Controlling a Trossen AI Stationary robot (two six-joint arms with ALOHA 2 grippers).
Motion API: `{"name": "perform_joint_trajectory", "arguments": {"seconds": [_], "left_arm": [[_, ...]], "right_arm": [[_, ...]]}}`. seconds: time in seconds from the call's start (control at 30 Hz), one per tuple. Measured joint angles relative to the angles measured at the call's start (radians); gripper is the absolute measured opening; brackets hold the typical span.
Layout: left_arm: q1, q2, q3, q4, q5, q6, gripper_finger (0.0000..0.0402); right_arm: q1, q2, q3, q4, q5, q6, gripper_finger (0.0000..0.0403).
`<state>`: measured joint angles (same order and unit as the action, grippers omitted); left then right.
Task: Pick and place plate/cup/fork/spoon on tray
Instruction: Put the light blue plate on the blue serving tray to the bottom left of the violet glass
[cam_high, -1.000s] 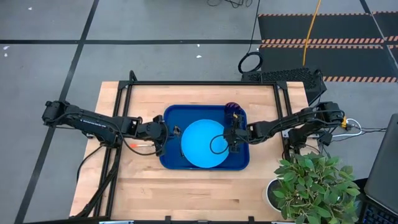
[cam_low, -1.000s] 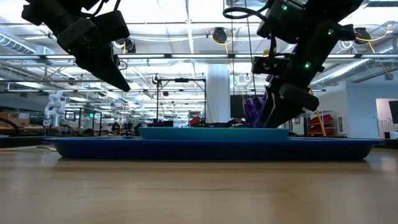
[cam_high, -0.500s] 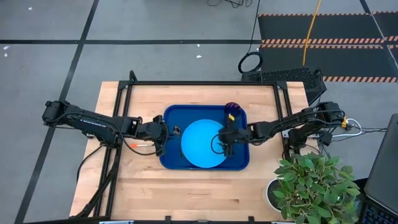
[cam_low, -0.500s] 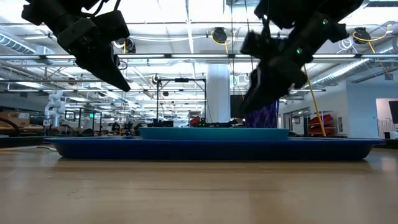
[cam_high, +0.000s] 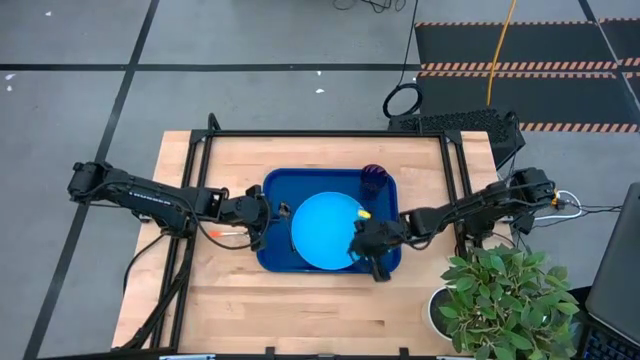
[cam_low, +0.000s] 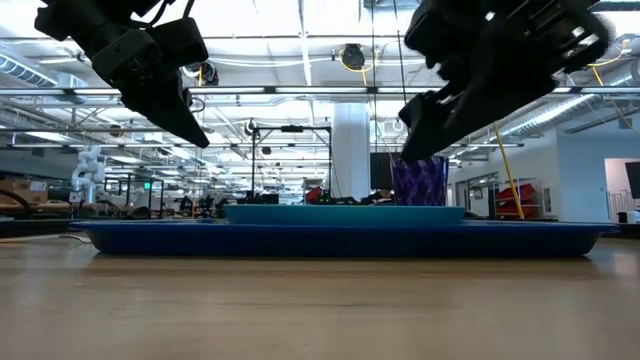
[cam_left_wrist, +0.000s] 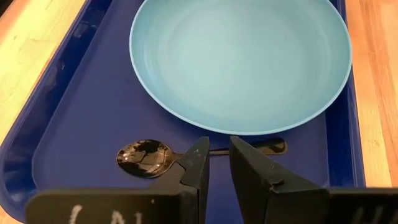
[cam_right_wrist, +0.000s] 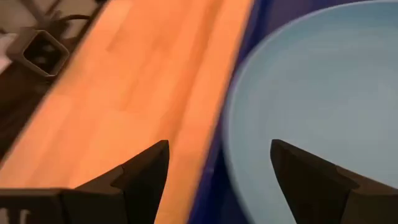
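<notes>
The sky-blue plate (cam_high: 320, 230) lies in the dark-blue tray (cam_high: 275, 190). The purple cup (cam_high: 375, 177) stands upright in the tray's far right corner. The dark spoon (cam_left_wrist: 142, 155) lies flat on the tray floor left of the plate, its handle end by the plate's rim. The fork's orange-red handle (cam_high: 216, 233) shows on the table left of the tray, under my left arm. My left gripper (cam_left_wrist: 214, 168) hovers above the spoon, narrowly open and holding nothing. My right gripper (cam_right_wrist: 217, 180) is wide open over the plate's near right edge (cam_right_wrist: 249, 124).
A black metal frame (cam_high: 330, 134) borders the table's far half. A potted plant (cam_high: 500, 295) stands at the near right corner. Bare wood (cam_high: 300, 310) lies between the tray and the near edge.
My right gripper, open throughout, has drawn away from the cup, risen a little and swung toward the table's near edge, tipping from pointing steeply down to slanting. It now hangs over the plate's near right edge. The cup has stayed upright in the tray.
</notes>
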<state>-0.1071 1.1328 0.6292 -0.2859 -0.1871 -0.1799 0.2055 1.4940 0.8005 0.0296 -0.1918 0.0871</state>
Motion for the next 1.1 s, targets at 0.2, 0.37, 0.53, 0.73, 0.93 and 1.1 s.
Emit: {"name": "perform_joint_trajectory", "arguments": {"seconds": [0.2,0.37,0.53,0.73,0.93,1.1], "left_arm": [[0.000,0.000,0.000,0.001,0.000,0.000,0.0067],[0.000,0.000,0.000,0.002,0.000,-0.009,0.0067],[0.000,0.000,0.000,0.001,0.000,-0.007,0.0067],[-0.003,0.000,0.000,-0.001,0.000,-0.008,0.0067],[-0.005,0.000,0.000,0.000,0.000,-0.013,0.0067],[-0.005,0.000,0.000,0.000,0.000,-0.013,0.0067]], "right_arm": [[0.043,0.000,0.000,0.002,0.122,-0.001,0.0272],[0.045,0.017,0.000,-0.027,0.165,-0.019,0.0272],[0.051,0.038,-0.001,-0.025,0.170,-0.020,0.0272],[0.070,0.046,-0.001,-0.076,0.265,-0.026,0.0272],[0.085,0.046,-0.001,-0.081,0.328,-0.057,0.0272],[0.085,0.046,-0.001,-0.102,0.327,-0.062,0.0272]]}}
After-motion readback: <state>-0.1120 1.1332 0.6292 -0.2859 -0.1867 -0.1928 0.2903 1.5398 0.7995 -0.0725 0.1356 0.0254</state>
